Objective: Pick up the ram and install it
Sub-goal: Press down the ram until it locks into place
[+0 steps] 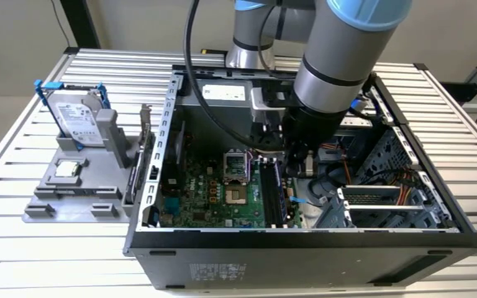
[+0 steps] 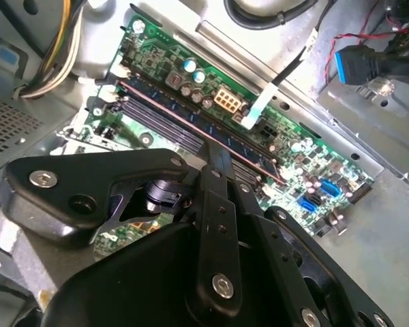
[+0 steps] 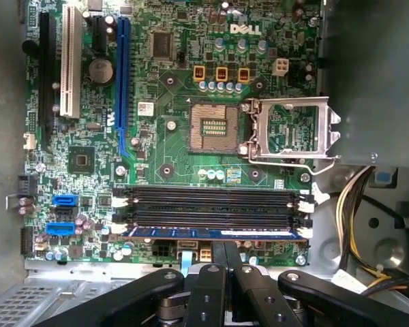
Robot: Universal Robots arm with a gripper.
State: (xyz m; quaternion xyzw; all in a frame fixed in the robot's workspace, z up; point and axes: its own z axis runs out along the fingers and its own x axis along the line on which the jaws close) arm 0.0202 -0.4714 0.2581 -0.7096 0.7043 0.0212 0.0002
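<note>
Black gripper (image 3: 221,255) fingers pressed together on the ram (image 3: 215,233), which sits in the motherboard's (image 3: 184,146) outermost memory slot

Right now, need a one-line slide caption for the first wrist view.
Tool poised at the ram sitting in the outermost slot of the motherboard, beside the empty CPU socket.

Grey arm (image 1: 338,59) with blue joint caps reaches steeply down, wrist pointing nearly vertical. Black end effector (image 1: 299,152) low at its tip. In both wrist views, black linkage bars spread wide while fingers (image 3: 221,269) run close together, nearly parallel.
</note>
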